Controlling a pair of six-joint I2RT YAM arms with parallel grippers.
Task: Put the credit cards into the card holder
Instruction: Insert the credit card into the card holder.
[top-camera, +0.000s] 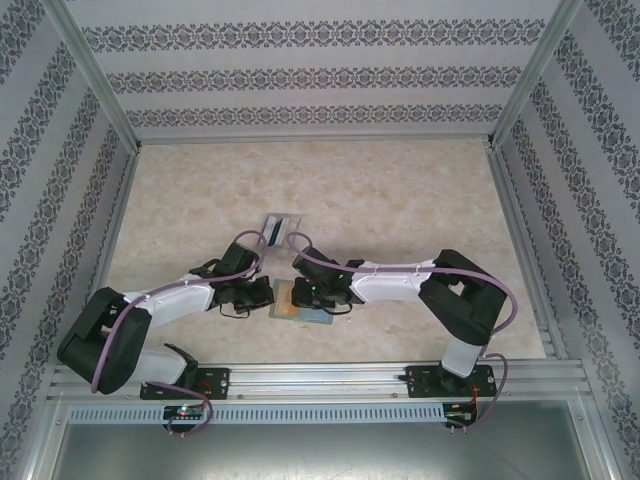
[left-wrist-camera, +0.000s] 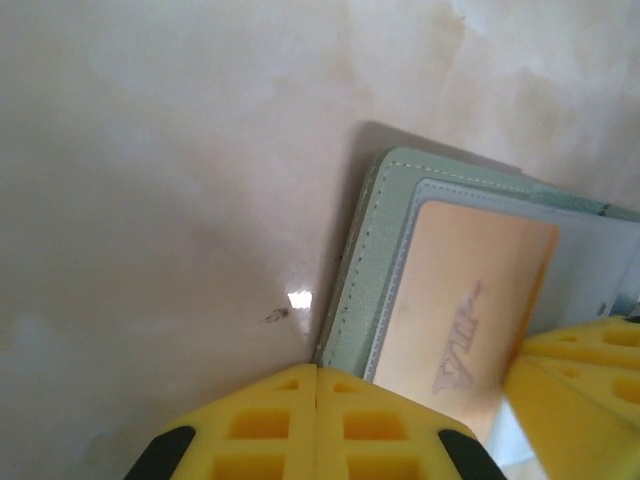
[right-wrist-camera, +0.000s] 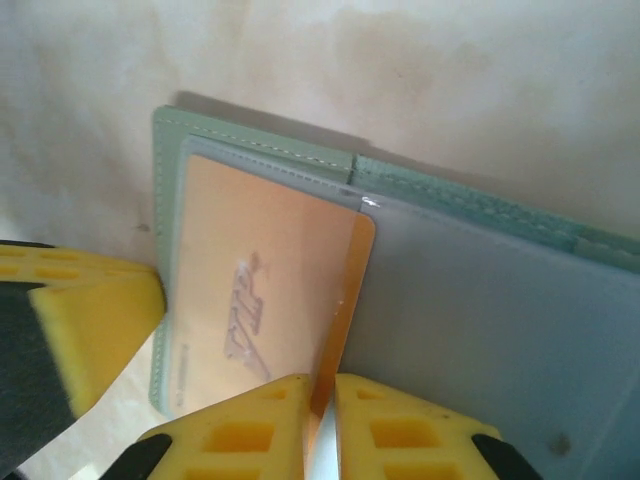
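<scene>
Both arms lean in low over the middle of the marbled table (top-camera: 400, 190), meeting above the card holder (top-camera: 296, 308), which lies open and flat near the front; the clear slotted stand (top-camera: 280, 228) stands just behind it, apart from both arms; in the right wrist view the right gripper (right-wrist-camera: 322, 385) has its two yellow fingers slightly apart at the near edge of the orange-yellow card (right-wrist-camera: 255, 265), the thin plastic showing as a sliver in the gap between them; the card lies flat over one half of the open holder, its long side reaching the fold and one corner overlapping the grey inner panel, though I cannot tell whether it sits inside a pocket or merely on top; in the left wrist view the left gripper (left-wrist-camera: 317, 378) has its fingers closed flat against each other with no gap, the tips set right at the stitched green border of the holder, and I cannot tell whether anything is pinched between them; the two grippers are close, on either side of the card.
</scene>
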